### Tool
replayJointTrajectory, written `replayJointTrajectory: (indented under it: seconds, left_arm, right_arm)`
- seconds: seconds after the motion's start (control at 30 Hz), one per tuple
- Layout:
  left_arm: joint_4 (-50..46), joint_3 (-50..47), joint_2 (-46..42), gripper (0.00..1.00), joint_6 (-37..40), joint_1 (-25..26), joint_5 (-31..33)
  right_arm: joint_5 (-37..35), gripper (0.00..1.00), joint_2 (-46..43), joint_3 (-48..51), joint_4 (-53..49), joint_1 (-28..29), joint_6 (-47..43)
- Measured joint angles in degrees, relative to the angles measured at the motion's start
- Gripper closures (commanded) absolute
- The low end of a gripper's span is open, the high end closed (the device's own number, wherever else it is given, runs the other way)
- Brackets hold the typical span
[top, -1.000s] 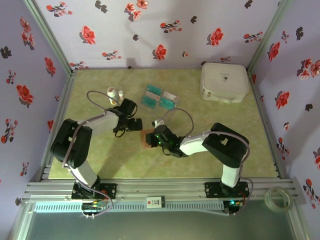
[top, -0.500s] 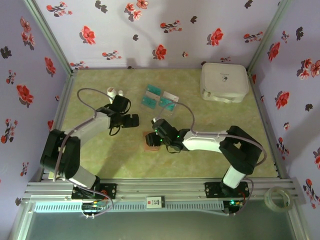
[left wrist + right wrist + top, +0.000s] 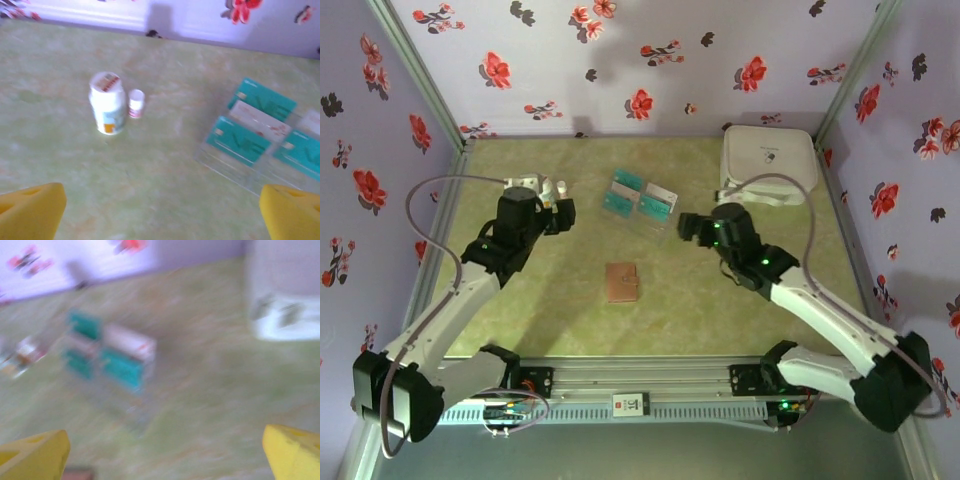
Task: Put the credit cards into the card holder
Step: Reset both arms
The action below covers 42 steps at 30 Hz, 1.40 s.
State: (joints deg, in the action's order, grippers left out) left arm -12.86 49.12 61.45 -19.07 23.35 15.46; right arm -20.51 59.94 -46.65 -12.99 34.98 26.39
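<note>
At the left of the green table, seen from above, the left arm reaches up from its base and the left gripper hovers beside two bottles near the far edge; its wrist view shows its yellow fingertips far apart at the bottom corners, nothing between them; ahead of them stand the white bottle, upright, and the small bottle just to its right, close to it but whether they touch cannot be told. Nearer the arm bases, about midway between the two arms, the card holder lies flat and alone on the table, well apart from both grippers. Farther back and a little to the right, the credit cards lie in a tight cluster, teal ones and pale ones side by side; none is in the holder. Just right of the cards the right gripper hangs above the table, pointing toward them; its wrist view is blurred, yet its fingers sit wide apart with only table between them; the cards lie ahead of it. Farthest right, in the back corner, rests the white case.
</note>
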Motion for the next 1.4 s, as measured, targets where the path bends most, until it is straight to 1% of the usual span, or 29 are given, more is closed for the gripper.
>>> replayJointTrajectory:
  seconds: [0.03,0.13,0.23,0.3,0.43,0.5,0.6,0.7,0.8,0.93,1.03,1.1,1.23,1.4]
  left_arm:
    - [1.86,-1.55,-0.31,0.0,1.22,-0.33,1.22]
    - [7.21,-7.08,-0.57,0.0,5.16,-2.58,4.37]
    - [10.51,-10.91,-0.57,0.0,7.48,-6.51,6.34]
    - [13.07,-12.55,-0.52,0.0,8.13,-9.7,7.13]
    - [20.35,-15.87,0.7,0.0,8.63,-14.38,7.43]
    - [23.52,-17.42,2.62,0.0,9.07,-15.32,7.43]
    - [28.13,-19.3,6.6,0.0,10.23,-15.5,7.45]
    - [35.19,-22.75,9.68,0.0,12.26,-15.82,7.48]
    - [43.36,-27.08,12.94,0.0,13.92,-17.33,7.17]
    - [51.98,-29.62,17.79,0.0,14.27,-20.74,4.04]
    - [60.5,-29.68,23.98,0.0,15.32,-21.51,1.29]
    - [60.81,-29.14,26.64,0.0,16.09,-21.55,-1.27]
    - [61.13,-27.82,27.1,0.0,16.52,-22.67,-5.14]
    - [61.94,-27.34,27.1,0.0,16.87,-22.69,-6.05]
  right_arm:
    - [-2.34,0.01,-1.7,0.85,0.22,-1.99,-0.81]
    - [-9.33,0.01,-7.96,6.93,4.15,-11.23,-3.45]
    - [-13.11,0.01,-9.62,14.16,11.34,-19.34,-6.88]
    - [-14.47,0.01,-6.69,17.09,15.47,-22.93,-9.49]
    - [-16.26,0.01,2.91,17.57,21.11,-27.21,-12.61]
    - [-16.9,0.01,6.8,17.92,24.65,-28.35,-13.55]
    - [-16.81,0.01,11.96,19.74,32.52,-29.33,-15.02]
    - [-14.75,0.01,17.51,21.07,39.47,-29.97,-16.02]
    - [-10.8,0.01,23.34,24.04,50.36,-30.42,-17.38]
    - [-2.08,0.01,28.94,26.6,59.39,-30.73,-20.17]
    - [4.13,0.01,29.94,26.23,59.93,-32.06,-20.65]
    - [7.21,0.01,30.03,25.42,60.33,-33.86,-20.63]
    - [10.43,0.01,30.01,24.39,61.2,-35.1,-20.65]
    - [9.97,0.01,29.97,24.63,62.36,-33.79,-20.85]
